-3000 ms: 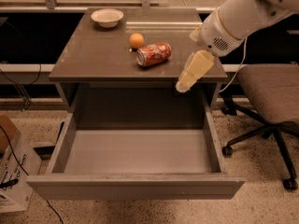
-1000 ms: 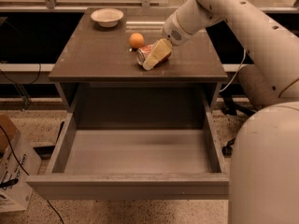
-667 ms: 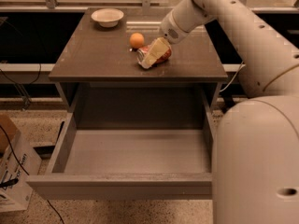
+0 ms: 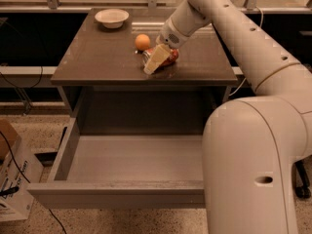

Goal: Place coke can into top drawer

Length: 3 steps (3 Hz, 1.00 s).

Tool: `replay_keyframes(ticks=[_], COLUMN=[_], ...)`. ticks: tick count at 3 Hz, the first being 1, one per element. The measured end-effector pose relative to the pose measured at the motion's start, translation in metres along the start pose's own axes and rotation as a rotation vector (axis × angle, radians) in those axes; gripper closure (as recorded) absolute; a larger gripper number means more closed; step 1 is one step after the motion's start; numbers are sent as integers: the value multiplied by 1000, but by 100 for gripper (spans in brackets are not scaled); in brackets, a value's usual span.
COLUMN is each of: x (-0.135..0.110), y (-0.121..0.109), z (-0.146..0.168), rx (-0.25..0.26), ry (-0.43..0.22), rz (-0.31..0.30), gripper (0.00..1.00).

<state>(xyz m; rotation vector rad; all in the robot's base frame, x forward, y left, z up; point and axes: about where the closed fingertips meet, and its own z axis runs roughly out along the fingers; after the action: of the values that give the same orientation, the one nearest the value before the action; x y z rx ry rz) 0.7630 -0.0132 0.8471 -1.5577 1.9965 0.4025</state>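
The coke can (image 4: pixel 173 57) lies on its side on the cabinet top, just right of an orange. My gripper (image 4: pixel 157 60) is down on the can from above and covers most of it; only red bits show at its ends. The top drawer (image 4: pixel 131 157) is pulled fully open below the cabinet top, its grey inside bare, its front panel (image 4: pixel 117 195) nearest the camera. My white arm (image 4: pixel 253 130) reaches in from the right and fills the right side of the view.
An orange (image 4: pixel 142 42) sits a little left of the can. A white bowl (image 4: pixel 112 17) stands at the back left of the cabinet top (image 4: pixel 97 57). A cardboard box (image 4: pixel 12 179) and cables lie on the floor at left.
The gripper has come from the cabinet's right edge leftward onto the can. In the last second it has stayed there while the arm swung to the left.
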Motion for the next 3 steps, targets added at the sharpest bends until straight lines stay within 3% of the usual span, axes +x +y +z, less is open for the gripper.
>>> replay_keyframes(ticks=[3], x=[27], y=[28], z=[-46], rx=[12], ry=[32], rz=[-18], gripper=[95])
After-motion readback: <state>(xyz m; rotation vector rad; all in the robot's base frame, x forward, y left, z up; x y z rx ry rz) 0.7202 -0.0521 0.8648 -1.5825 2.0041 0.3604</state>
